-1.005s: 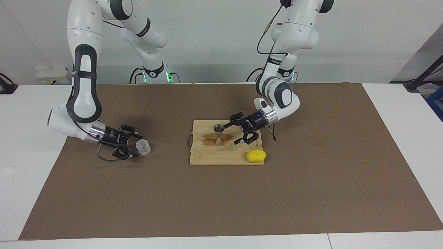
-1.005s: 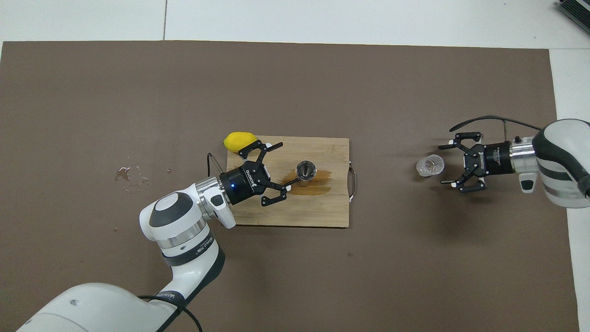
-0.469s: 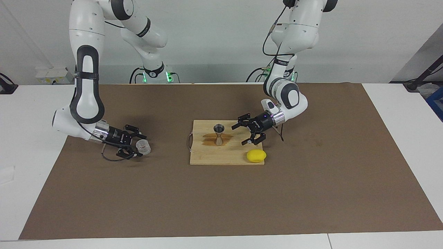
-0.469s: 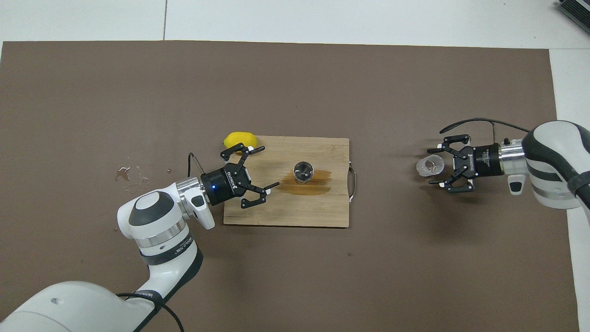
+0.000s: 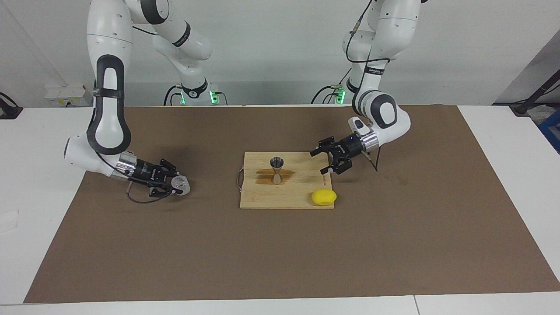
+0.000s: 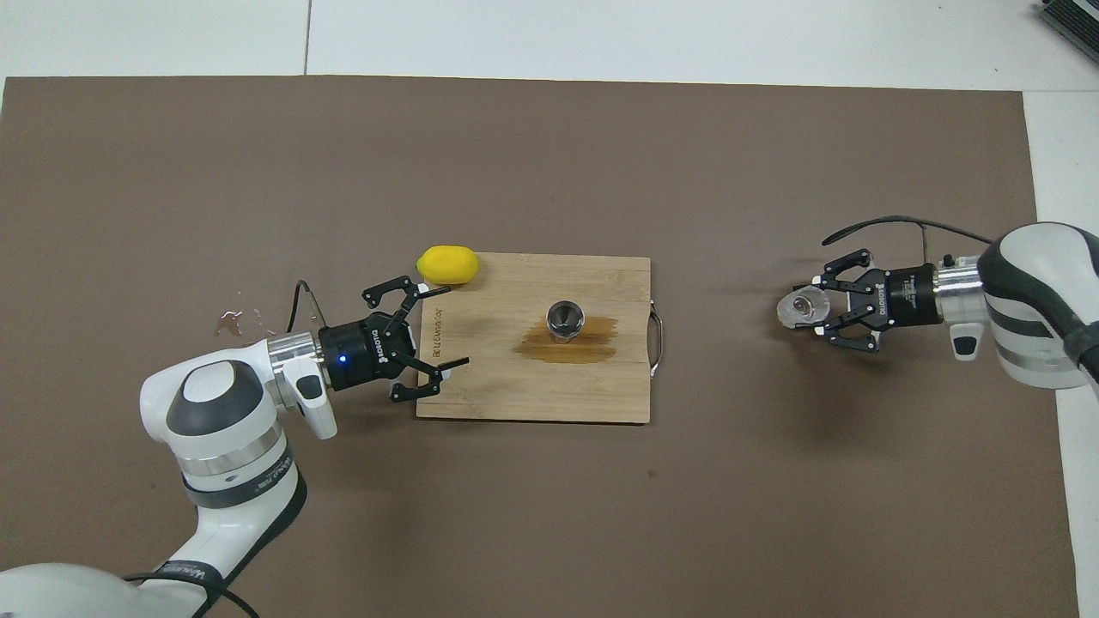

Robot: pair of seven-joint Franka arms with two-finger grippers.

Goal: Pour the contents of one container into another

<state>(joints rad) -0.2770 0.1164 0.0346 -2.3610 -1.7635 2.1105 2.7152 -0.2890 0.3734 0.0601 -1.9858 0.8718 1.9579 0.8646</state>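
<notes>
The jigger point(image 5: 276, 169) is dull grey metal; the cup point(image 5: 181, 186) clear plastic or glass. The board point(image 6: 601, 386) is pale matt wood, stained. A matt brown sheet point(image 5: 280, 253) covers the tabletop point(image 5: 516, 144).

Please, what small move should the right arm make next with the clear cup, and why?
Probably lift the clear cup straight up a little. The right gripper looks closed around it on the brown mat, far from the jigger, which stands upright on the cutting board. The left gripper is open at the board's edge, clear of the jigger.
</notes>
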